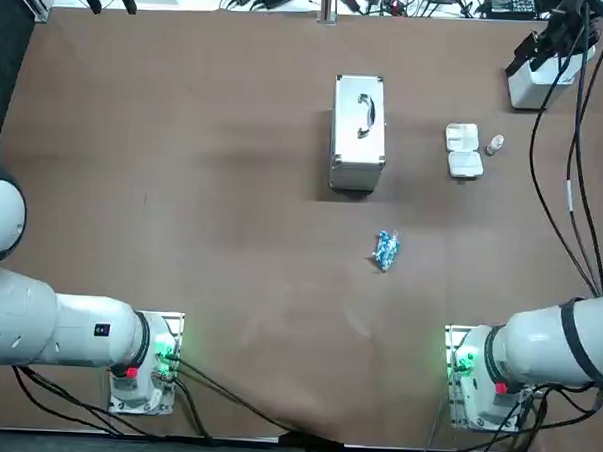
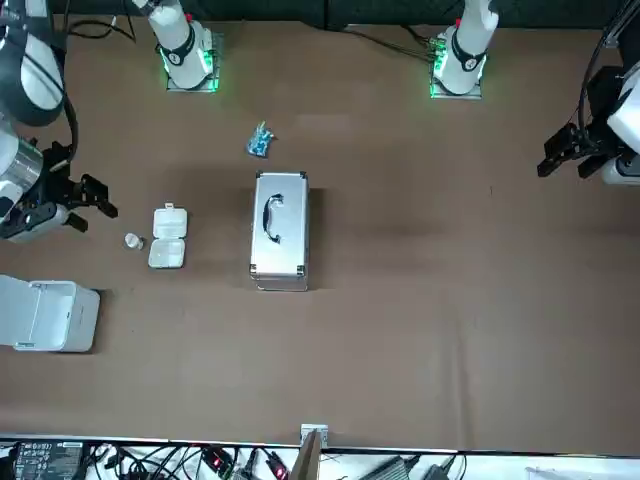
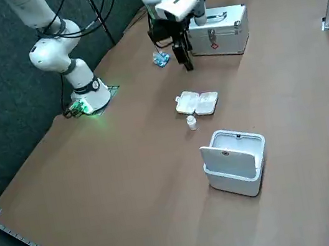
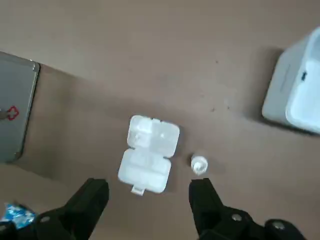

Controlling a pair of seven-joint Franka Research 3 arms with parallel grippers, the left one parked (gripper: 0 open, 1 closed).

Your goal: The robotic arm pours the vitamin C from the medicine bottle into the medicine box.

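Nothing of the pour is showing as done: the medicine bottle (image 4: pixel 199 164) is standing upright on the bench (image 1: pixel 183 181), untouched, its white top facing up, and whether that top is a cap needing removal I cannot tell. The medicine box (image 4: pixel 148 152) is lying just beside it with its lid folded back, both halves facing up, so it is looking ready to receive; no tablets are showing in it, though its inside is too pale to read for certain. Everything is therefore remaining to do: reaching down, gripping the bottle, lifting it, carrying it over the open box and tipping it. The right claw (image 4: pixel 149 191) is hanging above the bench with its fingers spread wide and nothing between them. Seen from the wrist, the bottle is sitting close ahead of one finger (image 4: pixel 200 192) and the box ahead of the gap, both lower than the claw and apart from it. The views are showing the claw (image 3: pixel 184 61) raised on the arm-base side of the box (image 3: pixel 197 102) and bottle (image 3: pixel 192 122), so the claw is looking short of the bottle and needing to move a little toward it and descend
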